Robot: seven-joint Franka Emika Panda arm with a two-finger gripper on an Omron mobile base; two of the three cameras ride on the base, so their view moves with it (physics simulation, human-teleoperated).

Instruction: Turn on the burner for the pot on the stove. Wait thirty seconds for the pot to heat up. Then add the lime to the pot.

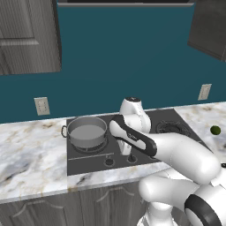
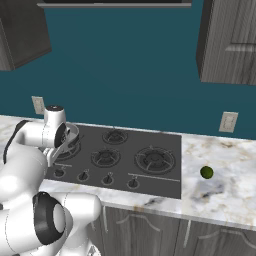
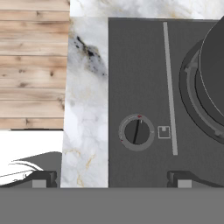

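Two wide-spread pincer [image 3: 111, 179] fingers, empty, above knob [image 3: 136, 131].

pot [image 3: 214, 70] cut off at frame edge

Grey pot [image 1: 87, 131]; dark grey stove [image 2: 125, 155]; green lime [image 2: 206, 172]; white-grey marbled counter [image 1: 31, 154].

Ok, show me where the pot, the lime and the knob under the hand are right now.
pot [image 1: 87, 132], left base view, on its pale inside.
lime [image 2: 206, 172], right base view, on the middle of the green ball.
knob [image 3: 136, 131], hand view, on the dark round cap of the dial.
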